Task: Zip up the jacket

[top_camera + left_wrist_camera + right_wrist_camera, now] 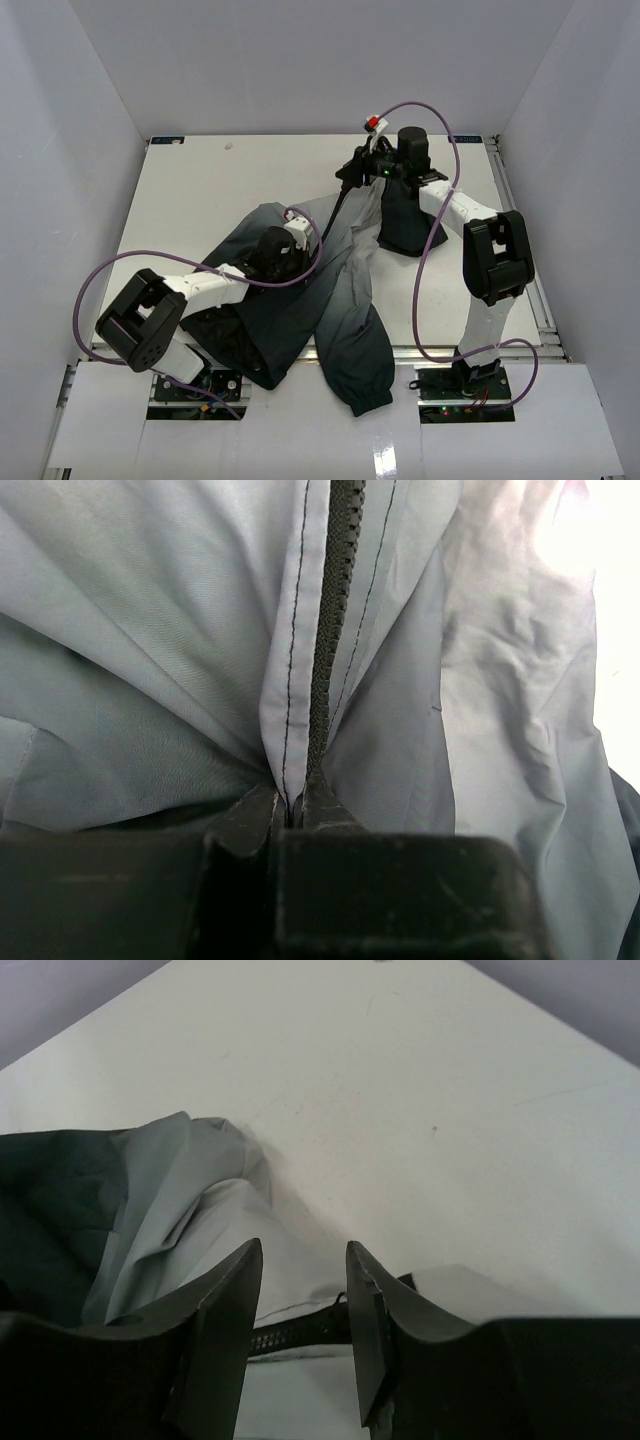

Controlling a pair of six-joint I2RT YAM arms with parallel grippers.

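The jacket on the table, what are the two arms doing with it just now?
Two robot arms are working on a dark jacket spread on the table. The left gripper is shut on the fabric beside the zipper at its nearer end. The right gripper, at the far end, stands open with the zipper lying between its jaws. In the left wrist view the zipper looks closed.

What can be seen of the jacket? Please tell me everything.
The jacket lies crumpled on the white table. It is soft fabric, dark charcoal outside with lighter grey panels. One sleeve with a gathered cuff reaches past the near edge. Its dark zipper runs between stitched grey edges. The left pincer is shut on the fabric at the zipper. The right pincer stands open astride the zipper.
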